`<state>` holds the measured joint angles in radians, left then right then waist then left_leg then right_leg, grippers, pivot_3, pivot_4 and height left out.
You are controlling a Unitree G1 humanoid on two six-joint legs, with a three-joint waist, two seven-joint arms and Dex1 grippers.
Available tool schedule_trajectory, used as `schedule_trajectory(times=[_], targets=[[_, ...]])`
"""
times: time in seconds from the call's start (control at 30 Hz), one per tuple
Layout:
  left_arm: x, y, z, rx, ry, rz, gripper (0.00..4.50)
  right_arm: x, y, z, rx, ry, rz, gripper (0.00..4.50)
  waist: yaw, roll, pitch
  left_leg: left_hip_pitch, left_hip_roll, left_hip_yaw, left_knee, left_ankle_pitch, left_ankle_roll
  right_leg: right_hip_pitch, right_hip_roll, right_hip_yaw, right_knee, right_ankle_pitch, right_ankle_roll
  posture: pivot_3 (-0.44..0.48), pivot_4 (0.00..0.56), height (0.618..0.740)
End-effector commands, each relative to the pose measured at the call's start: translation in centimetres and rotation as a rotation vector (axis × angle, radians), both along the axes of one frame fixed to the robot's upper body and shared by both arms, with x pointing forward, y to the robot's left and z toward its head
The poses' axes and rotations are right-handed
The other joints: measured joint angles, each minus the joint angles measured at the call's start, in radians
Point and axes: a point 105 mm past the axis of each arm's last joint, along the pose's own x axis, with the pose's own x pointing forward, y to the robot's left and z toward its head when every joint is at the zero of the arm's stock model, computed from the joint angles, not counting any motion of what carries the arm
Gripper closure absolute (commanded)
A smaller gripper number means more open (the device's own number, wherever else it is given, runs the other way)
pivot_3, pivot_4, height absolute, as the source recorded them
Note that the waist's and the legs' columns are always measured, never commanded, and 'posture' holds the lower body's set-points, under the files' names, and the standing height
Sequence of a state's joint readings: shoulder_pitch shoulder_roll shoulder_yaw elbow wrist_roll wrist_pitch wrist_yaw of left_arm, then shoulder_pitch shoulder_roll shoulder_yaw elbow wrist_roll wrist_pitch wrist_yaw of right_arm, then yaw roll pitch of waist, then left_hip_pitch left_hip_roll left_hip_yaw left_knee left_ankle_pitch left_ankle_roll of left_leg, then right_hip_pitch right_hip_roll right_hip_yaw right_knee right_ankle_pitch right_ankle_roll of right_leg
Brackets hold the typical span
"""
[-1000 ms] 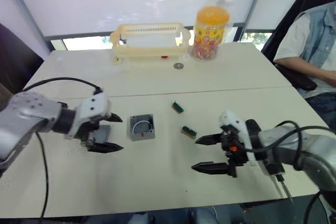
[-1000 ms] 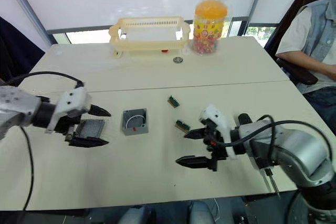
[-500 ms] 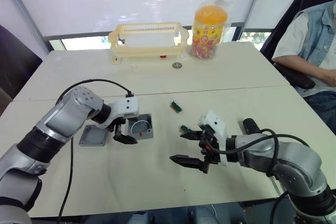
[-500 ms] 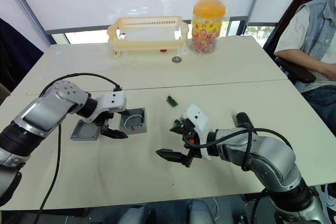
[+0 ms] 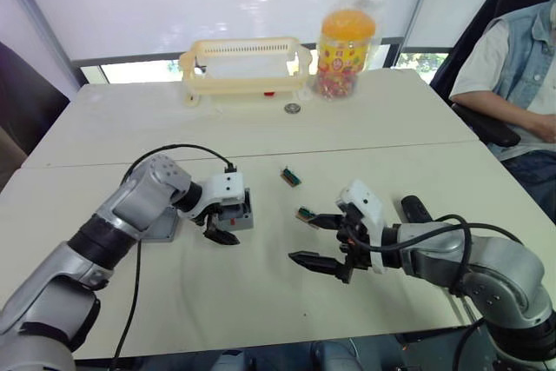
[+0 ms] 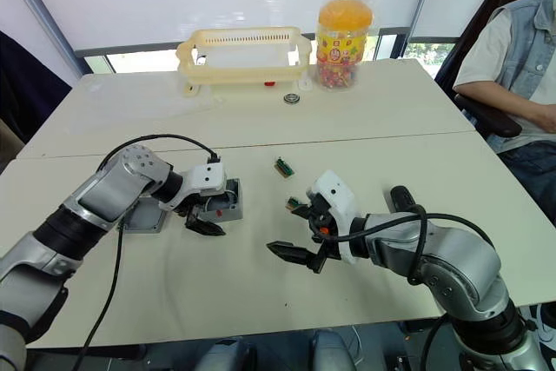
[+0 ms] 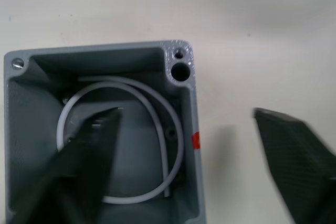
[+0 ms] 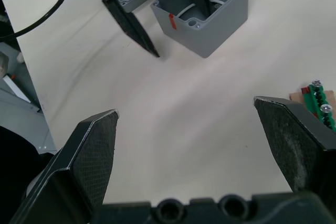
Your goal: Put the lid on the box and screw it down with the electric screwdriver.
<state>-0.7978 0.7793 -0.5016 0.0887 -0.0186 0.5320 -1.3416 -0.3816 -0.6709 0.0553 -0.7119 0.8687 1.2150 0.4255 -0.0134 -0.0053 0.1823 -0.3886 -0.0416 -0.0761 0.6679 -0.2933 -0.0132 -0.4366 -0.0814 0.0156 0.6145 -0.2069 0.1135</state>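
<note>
Box (image 6: 223, 202): grey, lidless, near table centre. Left gripper (image 5: 226, 219) at the box, open wide, one finger inside and one outside the wall bearing the red mark.
Lid (image 6: 143, 215): flat on the table at the box's 9 o'clock, just beside it; left arm nearer.
Right gripper (image 6: 295, 232): open wide, empty, at the box's 4 o'clock.

Silver arms, black cables, white wrists, black-fingered left hand (image 5: 228, 219).
</note>
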Motion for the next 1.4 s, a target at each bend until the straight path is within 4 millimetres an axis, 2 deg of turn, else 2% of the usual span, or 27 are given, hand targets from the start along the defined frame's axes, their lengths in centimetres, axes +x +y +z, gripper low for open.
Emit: schedule_trajectory(times=[0.03, 0.17, 0.37, 0.53, 0.63, 0.77, 1.17, 1.4], targets=[[0.0, 0.0, 0.1, 0.002, -0.014, -0.013, 2.39, -0.4, 0.1, 0.9, 0.01, -0.048, 0.008, 0.0, 0.001, 0.0, 0.0, 0.0, 0.0, 0.0, 0.0, 0.0, 0.0, 0.0, 0.0, 0.0, 0.0, 0.0, 0.0, 0.0, 0.15, 0.74], [-0.2, -0.2, 0.3, -0.004, -0.011, -0.02, 4.46, -0.4, 0.0, 0.8, 0.012, -0.046, 0.008, 0.0, 0.003, 0.0, 0.0, 0.0, 0.0, 0.0, 0.0, 0.0, 0.0, 0.0, 0.0, 0.0, 0.0, 0.0, 0.0, 0.0, 0.15, 0.74], [-0.6, -0.9, 0.9, -0.027, -0.022, -0.06, 4.46, -0.8, -0.4, 0.5, 0.004, -0.036, 0.014, 0.0, 0.002, 0.0, 0.0, 0.0, 0.0, 0.0, 0.001, 0.0, 0.0, 0.0, 0.0, 0.0, 0.0, 0.0, 0.0, 0.0, 0.15, 0.74], [-3.1, -2.2, 1.9, -0.073, -0.033, -0.282, 4.46, -2.6, -1.9, 0.3, -0.031, 0.012, 0.061, 0.0, 0.004, 0.0, 0.0, 0.0, 0.001, -0.001, 0.001, 0.0, 0.0, 0.0, 0.0, 0.0, 0.0, 0.0, 0.0, 0.0, 0.15, 0.74], [-4.4, -3.0, 1.6, -0.075, -0.022, -0.391, 4.46, -3.3, -3.1, -0.1, -0.071, 0.043, 0.064, 0.0, 0.004, 0.0, 0.0, 0.0, 0.001, -0.001, 0.001, 0.0, 0.0, 0.001, -0.001, 0.0, 0.0, 0.0, 0.0, 0.0, 0.15, 0.74], [-5.5, -3.9, 0.8, -0.052, 0.001, -0.502, 4.46, -3.4, -3.9, -0.3, -0.092, 0.049, 0.044, 0.0, 0.002, 0.0, 0.0, 0.002, 0.001, 0.001, 0.001, 0.0, 0.0, 0.003, 0.0, 0.0, 0.0, 0.0, 0.0, 0.0, 0.15, 0.74], [-3.5, -4.1, -0.7, 0.1, -0.084, -0.669, 4.46, -3.3, -3.1, -0.3, -0.064, 0.041, 0.015, 0.0, 0.005, 0.0, 0.0, 0.001, 0.0, 0.001, 0.001, 0.0, 0.0, 0.003, 0.0, 0.0, 0.0, 0.0, 0.0, 0.0, 0.15, 0.74], [-3.4, -4.5, -0.6, 0.108, -0.093, -0.721, 4.46, -3.9, -3.0, -1.0, -0.058, 0.067, 0.006, 0.0, 0.004, -0.001, 0.0, 0.002, 0.001, 0.001, 0.001, 0.0, 0.0, 0.003, 0.0, 0.0, 0.0, 0.0, 0.0, 0.0, 0.15, 0.74]])
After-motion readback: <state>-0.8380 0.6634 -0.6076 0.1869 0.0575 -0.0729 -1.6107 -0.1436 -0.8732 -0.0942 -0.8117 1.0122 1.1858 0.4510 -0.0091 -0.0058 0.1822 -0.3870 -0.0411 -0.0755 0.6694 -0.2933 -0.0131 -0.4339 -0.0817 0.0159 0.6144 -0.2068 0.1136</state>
